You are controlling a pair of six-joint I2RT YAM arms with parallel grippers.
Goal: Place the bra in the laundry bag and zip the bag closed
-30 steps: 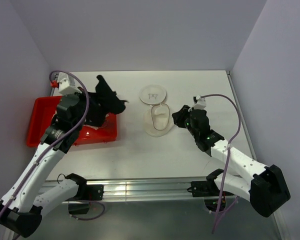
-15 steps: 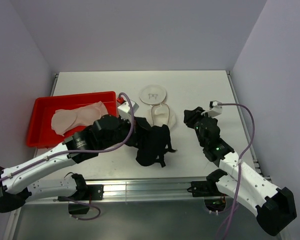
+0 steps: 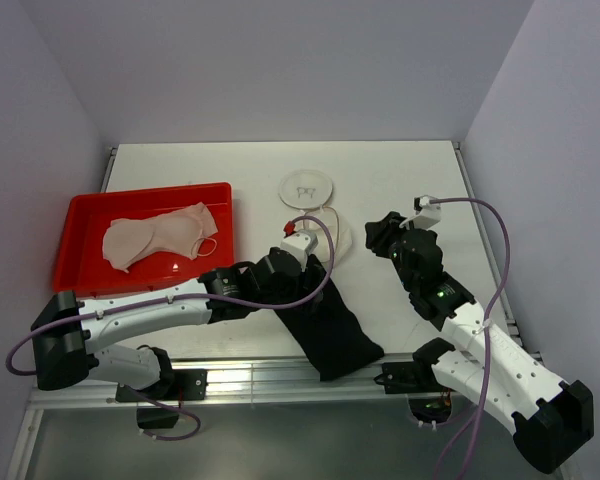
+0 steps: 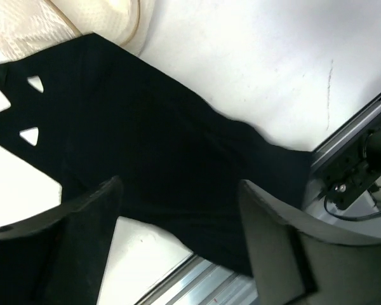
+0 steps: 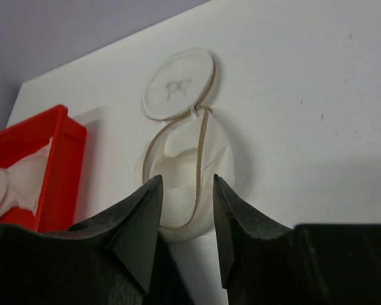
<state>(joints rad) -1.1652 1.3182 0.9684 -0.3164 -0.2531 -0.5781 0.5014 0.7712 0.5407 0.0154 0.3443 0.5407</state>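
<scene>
Bra (image 3: 332,332), black, lies spread out right of the red tray (image 3: 75,215) and its pale garment (image 3: 155,232). The left gripper (image 4: 181,190) hangs over it, fingers wide and empty. Just behind, the laundry bag (image 3: 318,238) lies unzipped, lid (image 3: 306,188) flipped back. Farther right, the right gripper (image 5: 187,184) faces it, fingers narrowly apart, empty.

laundry bag (image 3: 338,232) — near half behind left arm (image 3: 180,305) | lid mark (image 3: 303,188) — small line drawing

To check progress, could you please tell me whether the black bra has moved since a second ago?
Yes. From over the red tray, the black bra went right and nearer, now lying at the table's near edge.
</scene>
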